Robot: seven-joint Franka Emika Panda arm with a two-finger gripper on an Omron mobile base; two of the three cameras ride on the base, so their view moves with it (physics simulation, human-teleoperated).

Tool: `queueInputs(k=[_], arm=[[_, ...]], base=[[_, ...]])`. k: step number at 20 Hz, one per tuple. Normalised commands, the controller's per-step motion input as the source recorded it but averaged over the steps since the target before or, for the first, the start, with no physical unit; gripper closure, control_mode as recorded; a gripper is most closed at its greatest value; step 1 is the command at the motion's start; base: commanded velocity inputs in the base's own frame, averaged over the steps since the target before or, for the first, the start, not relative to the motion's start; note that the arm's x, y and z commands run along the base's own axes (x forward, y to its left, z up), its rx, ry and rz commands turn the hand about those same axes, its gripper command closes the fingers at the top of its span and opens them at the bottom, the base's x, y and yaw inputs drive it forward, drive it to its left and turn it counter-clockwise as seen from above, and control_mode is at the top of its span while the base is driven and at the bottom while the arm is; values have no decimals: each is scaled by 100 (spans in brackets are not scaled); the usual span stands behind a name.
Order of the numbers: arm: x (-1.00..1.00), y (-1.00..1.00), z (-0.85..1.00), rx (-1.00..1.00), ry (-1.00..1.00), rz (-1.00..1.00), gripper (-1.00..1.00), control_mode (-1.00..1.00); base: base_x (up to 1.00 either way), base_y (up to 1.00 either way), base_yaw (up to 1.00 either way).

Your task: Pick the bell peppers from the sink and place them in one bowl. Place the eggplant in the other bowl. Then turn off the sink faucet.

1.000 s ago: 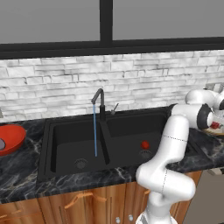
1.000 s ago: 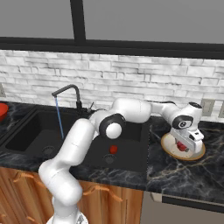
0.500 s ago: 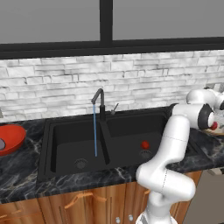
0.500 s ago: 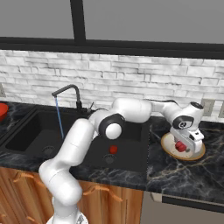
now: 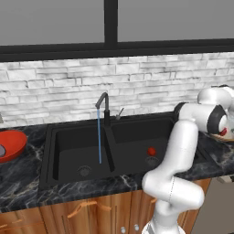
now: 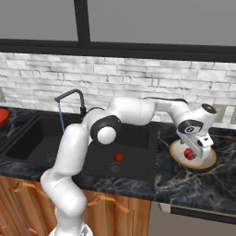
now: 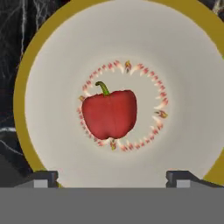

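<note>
Red and glossy, one bell pepper (image 7: 109,113) lies in the middle of the tan bowl (image 7: 30,74), on its cream inside, ringed by a small painted pattern. My gripper (image 6: 193,150) hangs directly above it over the counter (image 6: 184,184) to the right of the sink (image 6: 138,173). My fingertips (image 7: 41,178) stand wide apart at either side of the pepper, released, touching neither it nor the bowl's rim. From the right base camera the pepper shows as a red spot on the bowl's near-left part, just under my hand.

A second bell pepper (image 5: 151,151) lies on the floor of the sink's right basin, just beside that basin's drain (image 5: 151,160) and about midway between the central divider and the right wall. The same pepper shows from the other side, around the middle of the basin.

Water (image 5: 99,137) runs in a thin blue stream from the black faucet (image 5: 104,107) into the left basin, landing behind its drain. The faucet's grey lever (image 5: 119,113) stands tilted just beside its base, at the sink's back edge.

Far along the counter's left end sits the red-orange bowl (image 5: 13,142), well apart from the sink, with a small pale grey shape at its left side, cut off by the picture's edge; I cannot tell what that shape is.
</note>
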Motion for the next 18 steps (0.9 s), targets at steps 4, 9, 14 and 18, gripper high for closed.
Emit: queueInputs(k=[4, 9, 14, 18], arm=[[-31, 74, 53, -11, -12, -4, -100, -100], [-19, 94, 36, -13, -5, 0, -100, -100], [-5, 99, 21, -12, 0, 2, -100, -100], [0, 100, 14, -10, 0, 8, -100, -100]], base=[[0, 0, 0], [0, 0, 0], [0, 0, 0], [0, 0, 0]])
